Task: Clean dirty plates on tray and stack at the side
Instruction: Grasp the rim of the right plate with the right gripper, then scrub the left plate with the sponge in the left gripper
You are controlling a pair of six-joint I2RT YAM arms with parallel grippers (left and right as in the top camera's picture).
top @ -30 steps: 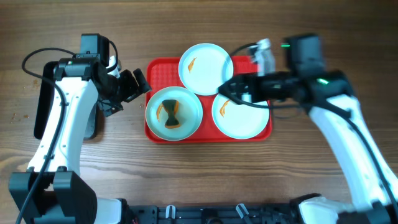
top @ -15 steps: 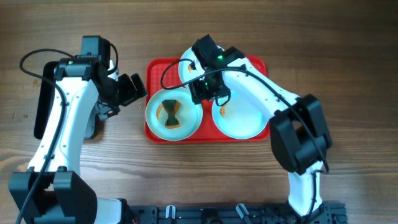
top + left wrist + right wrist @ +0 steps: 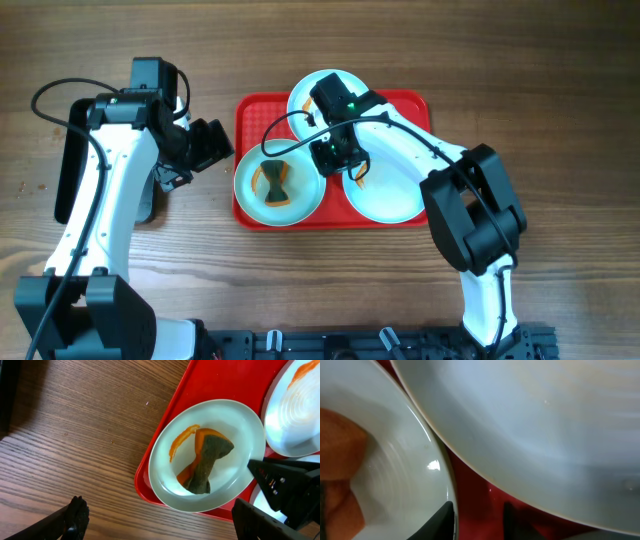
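Three pale plates lie on the red tray [image 3: 250, 115]. The front-left plate [image 3: 250, 190] holds a dark, orange-stained sponge [image 3: 277, 183] and an orange smear [image 3: 180, 442]. A second plate [image 3: 300, 108] lies at the back, partly under the right arm. The third plate [image 3: 392, 195] is at the front right and has a smear. My right gripper [image 3: 325, 158] is low over the sponge plate's right rim [image 3: 437, 455]. Its jaws are narrowed astride the rim, with one finger [image 3: 445, 520] inside and a gap still showing. My left gripper [image 3: 165, 525] stands wide open over the table, left of the tray.
A black tray [image 3: 70, 170] lies at the far left, under the left arm. Bare wooden table [image 3: 560, 60] surrounds the red tray. The right arm reaches across the tray from the right, covering part of the back plate.
The right arm swung left across the tray and came down onto the sponge plate's rim while its jaws narrowed. The left gripper stayed almost in place.
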